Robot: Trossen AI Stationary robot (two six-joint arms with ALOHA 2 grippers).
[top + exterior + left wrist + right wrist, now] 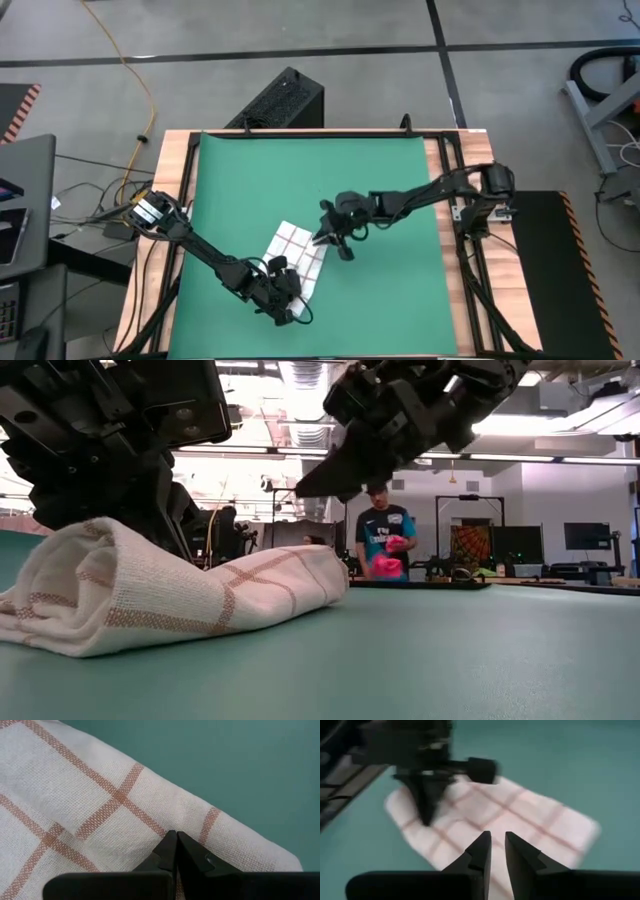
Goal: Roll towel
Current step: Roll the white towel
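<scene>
The towel [297,255], white with thin red-brown grid lines, lies on the green mat [390,180] near the middle of its near half. It is folded into a thick, soft bundle [170,595] and rests on its underside. My left gripper [290,290] is shut, with its tips down on the towel's near part [100,795]. My right gripper [497,837] hangs above the towel's far end [322,238], clear of the cloth [305,490]. Its fingers stand a narrow gap apart, with nothing between them. My left gripper sets its shut fingertips [172,842] on the towel's top layer [150,825], near the towel's near end. The fingers slant down from the table's near left [425,812]. The towel lies bunched on the mat under them. Whether any fold is caught between the tips, I cannot tell.
Bare green mat spreads to the far side and to the right of the towel. Wooden table strips and black frame rails [455,200] border the mat. A black box [285,100] stands beyond the far edge. A person [385,540] stands in the room behind the table.
</scene>
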